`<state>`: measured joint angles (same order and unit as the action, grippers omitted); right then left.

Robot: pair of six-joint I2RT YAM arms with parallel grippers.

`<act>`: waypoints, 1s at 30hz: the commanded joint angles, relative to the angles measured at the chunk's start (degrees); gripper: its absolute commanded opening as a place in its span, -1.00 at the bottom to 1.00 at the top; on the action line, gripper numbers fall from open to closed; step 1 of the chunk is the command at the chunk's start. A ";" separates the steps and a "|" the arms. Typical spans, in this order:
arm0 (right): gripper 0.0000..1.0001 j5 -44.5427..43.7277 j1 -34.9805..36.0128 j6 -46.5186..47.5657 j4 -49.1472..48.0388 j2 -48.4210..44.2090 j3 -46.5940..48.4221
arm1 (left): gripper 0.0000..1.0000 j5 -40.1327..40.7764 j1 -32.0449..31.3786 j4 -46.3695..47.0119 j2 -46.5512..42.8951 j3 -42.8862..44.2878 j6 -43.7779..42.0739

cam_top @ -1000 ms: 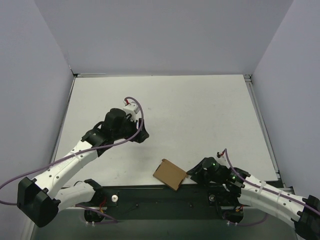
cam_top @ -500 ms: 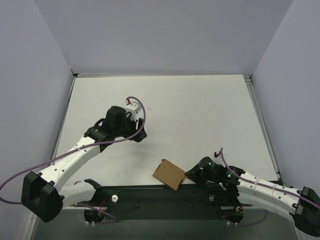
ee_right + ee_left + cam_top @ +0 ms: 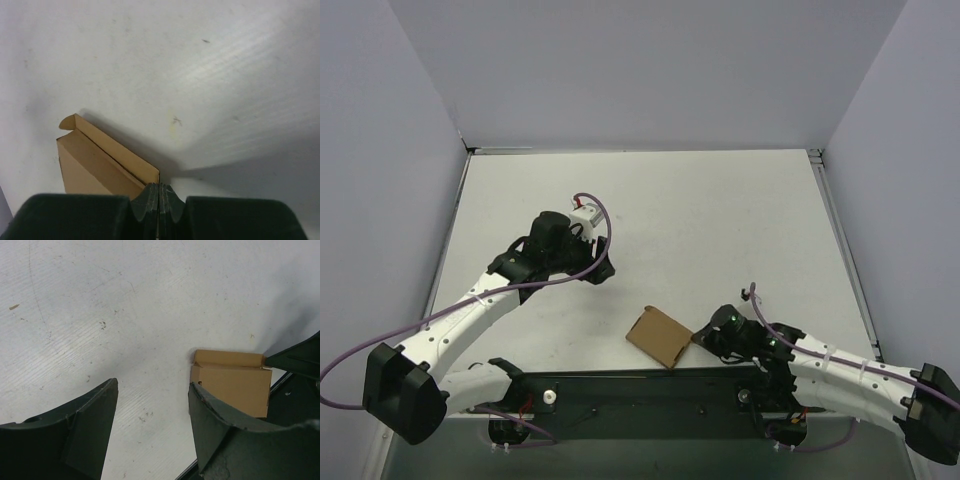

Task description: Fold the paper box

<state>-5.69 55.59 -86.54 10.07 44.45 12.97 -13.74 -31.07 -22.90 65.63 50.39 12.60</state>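
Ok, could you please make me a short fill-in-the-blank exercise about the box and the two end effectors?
1. The paper box is ___ in colour.
2. The left end effector has its fingers ___ and holds nothing.
3. The right end effector has its fingers ___, at a corner of the box.
4. The box lies much nearer to the ___ end effector.
Missing words: brown; open; shut; right.

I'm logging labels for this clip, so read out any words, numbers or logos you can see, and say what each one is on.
None can be read.
The box is plain brown card, with no print on the faces that show.
The table and the walls show no lettering in any view.
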 commanded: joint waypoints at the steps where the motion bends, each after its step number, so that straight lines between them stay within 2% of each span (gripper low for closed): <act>1: -1.00 -10.02 0.13 15.68 -0.22 1.52 8.20 | 0.36 -2.26 0.31 2.77 -1.55 1.46 -0.56; 2: -1.00 -10.73 0.04 21.53 -0.74 1.87 10.56 | 0.36 -2.52 0.31 2.94 -1.90 1.46 -0.56; 7: -1.00 -12.32 0.13 35.81 -7.84 4.85 13.39 | 0.36 -4.10 0.31 4.26 -3.83 0.76 -0.03; 12: -1.00 -11.01 0.13 52.39 -16.12 7.84 13.83 | 0.36 -4.89 0.22 7.68 -5.51 -2.56 4.70; 19: -1.00 -6.27 0.22 71.83 -25.44 10.22 15.50 | 0.36 -6.30 0.22 24.09 -4.55 -11.00 11.21; 24: -1.00 -4.07 0.22 77.05 -26.41 10.40 16.73 | 0.34 -5.51 0.22 27.03 -2.96 -13.30 11.92; 30: -1.00 -3.18 0.22 78.02 -26.85 9.70 16.38 | 0.17 -6.48 -1.01 23.34 1.87 -12.86 10.16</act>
<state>-9.91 55.59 -11.86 -13.91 54.92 27.66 -18.94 -31.18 -1.21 65.28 36.75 23.33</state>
